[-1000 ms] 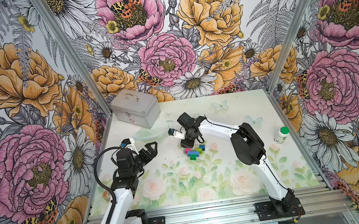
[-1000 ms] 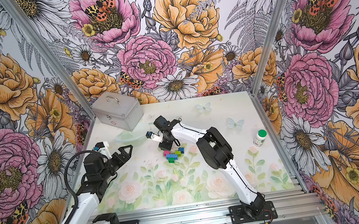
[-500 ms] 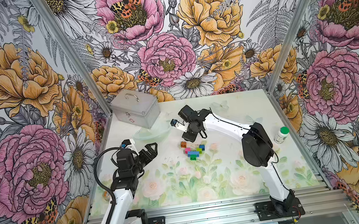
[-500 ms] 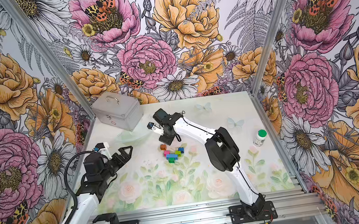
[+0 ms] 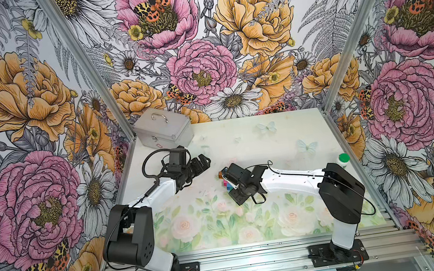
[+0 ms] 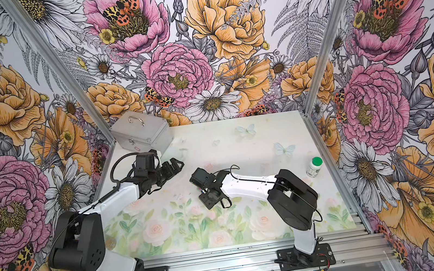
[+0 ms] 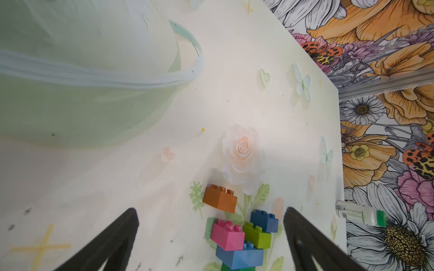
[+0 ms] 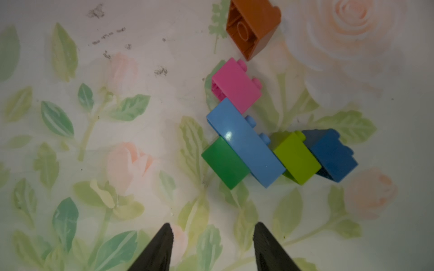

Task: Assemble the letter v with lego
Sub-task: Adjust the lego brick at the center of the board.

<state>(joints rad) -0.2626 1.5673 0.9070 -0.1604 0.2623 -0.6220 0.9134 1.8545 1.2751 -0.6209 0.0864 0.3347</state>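
Hovering over the table (image 5: 267, 141), right gripper (image 8: 212, 225): fingers parted, gap empty, nothing gripped. The letter v (image 8: 258, 150) lies flat just ahead of the fingertips, clear of them. Dark green brick (image 8: 225, 162) at its tip is nearest the fingers. The light-blue bar (image 8: 244, 143) sits across it, with the pink brick (image 8: 234, 84) on one end and the lime brick (image 8: 296, 156) on the other. The dark blue brick (image 8: 333, 154) sits on the lime. Orange brick (image 8: 253, 25) is loose, tipped with its hollow underside showing. It is just beside the pink with a small gap, not joined.

Left gripper (image 7: 210, 210): fingers spread wide, holding nothing, in the air. Taking the back wall as 12 o'clock, it sits at about 10 o'clock from the bricks, apart from them.

The bricks are near table centre. In both top views the right wrist covers most of them.

Pale green printed shape lies beyond the left fingers. Metal box (image 5: 163, 129) is in the 11 o'clock corner, with a small red-marked tag on its front, unreadable. Green-capped white bottle (image 5: 343, 161) stands upright at the 3 o'clock edge, label print too small to read.
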